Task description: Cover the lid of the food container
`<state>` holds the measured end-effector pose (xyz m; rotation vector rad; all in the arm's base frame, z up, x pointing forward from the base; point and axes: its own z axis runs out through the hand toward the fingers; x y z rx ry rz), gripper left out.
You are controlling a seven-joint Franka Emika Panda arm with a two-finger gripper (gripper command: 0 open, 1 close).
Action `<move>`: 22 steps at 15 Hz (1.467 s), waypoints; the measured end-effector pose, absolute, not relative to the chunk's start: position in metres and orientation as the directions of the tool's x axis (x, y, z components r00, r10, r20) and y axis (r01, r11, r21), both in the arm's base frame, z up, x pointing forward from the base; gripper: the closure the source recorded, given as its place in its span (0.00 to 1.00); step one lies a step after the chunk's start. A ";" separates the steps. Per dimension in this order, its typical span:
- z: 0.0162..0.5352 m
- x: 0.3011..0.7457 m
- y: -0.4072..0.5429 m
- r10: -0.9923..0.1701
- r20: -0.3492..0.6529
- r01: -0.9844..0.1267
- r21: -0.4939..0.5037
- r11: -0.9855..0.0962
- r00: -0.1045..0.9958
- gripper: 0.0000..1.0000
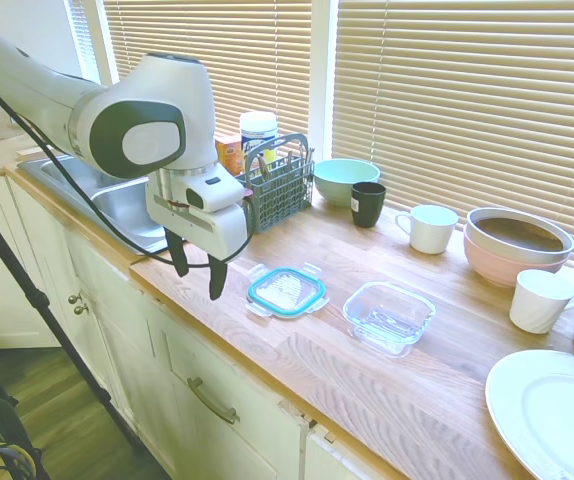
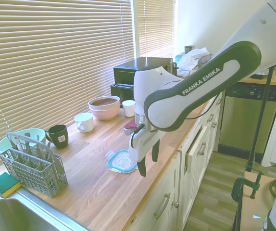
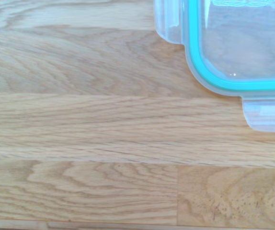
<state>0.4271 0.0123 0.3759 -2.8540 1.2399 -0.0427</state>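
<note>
wooden counter (image 1: 367, 370), lid (image 1: 287, 290), food container (image 1: 388, 316)

Kitchen w/ oak-plank surface (image 1: 387, 390) over cream cabinets (image 1: 182, 365). Windows behind, slatted blinds (image 1: 467, 100) shut (daylight glowing thru). Steel sink (image 1: 117, 200) at one end, stainless dishwasher (image 2: 246, 118) opposite. Dark wood floor (image 2: 215, 192).

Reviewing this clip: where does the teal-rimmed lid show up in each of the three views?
First exterior view: the lid lies flat on the counter at centre, just right of the gripper.
Second exterior view: lid at lower centre, partly behind the gripper.
Wrist view: one corner at the upper right.
Shared landmark: the grey cutlery basket.
</note>
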 end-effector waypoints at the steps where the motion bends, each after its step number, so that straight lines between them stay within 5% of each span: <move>1: 0.375 0.427 0.012 -0.730 0.014 -0.729 -0.036 -0.683 0.683 0.00; 22: 0.340 0.528 0.073 -0.764 0.246 -0.802 0.172 -0.571 0.597 0.00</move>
